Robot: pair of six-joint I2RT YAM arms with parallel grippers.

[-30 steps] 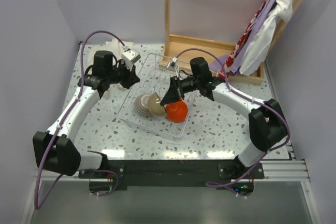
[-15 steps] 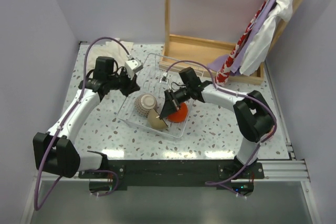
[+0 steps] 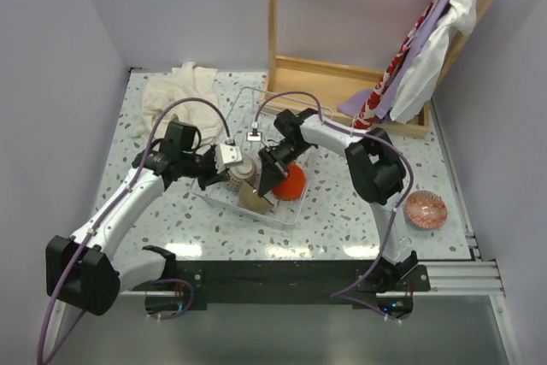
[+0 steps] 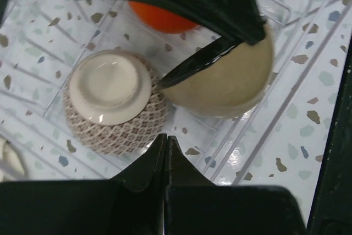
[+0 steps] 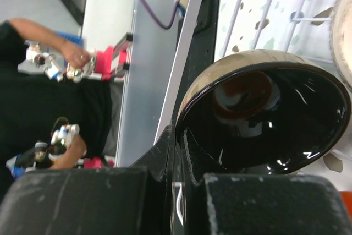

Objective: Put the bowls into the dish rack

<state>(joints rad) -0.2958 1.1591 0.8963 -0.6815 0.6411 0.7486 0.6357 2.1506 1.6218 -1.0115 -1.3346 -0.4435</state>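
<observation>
The clear dish rack (image 3: pixel 286 215) lies mid-table. Inside it a patterned bowl (image 3: pixel 240 172) (image 4: pixel 110 100) sits upside down beside a glossy orange bowl (image 3: pixel 291 182) (image 4: pixel 162 17). My right gripper (image 3: pixel 267 184) (image 5: pixel 181 136) is shut on the rim of a tan bowl with a dark brown inside (image 3: pixel 253 197) (image 5: pixel 269 119) (image 4: pixel 225 78), holding it tilted on edge over the rack's near side. My left gripper (image 3: pixel 220 175) (image 4: pixel 166 138) is shut and empty, its tips just short of the patterned bowl. A reddish-orange bowl (image 3: pixel 426 208) rests on the table at the right.
A crumpled white cloth (image 3: pixel 179 87) lies at the back left. A wooden frame (image 3: pixel 342 83) stands behind the rack, with cloths (image 3: pixel 419 49) hanging at the back right. The rack's bars (image 4: pixel 286 97) run under both grippers.
My left arm swung from the back left to the rack, beside the patterned bowl. My right gripper carried the tan bowl toward the rack's near side; its forearm no longer hides the bowl at the right.
</observation>
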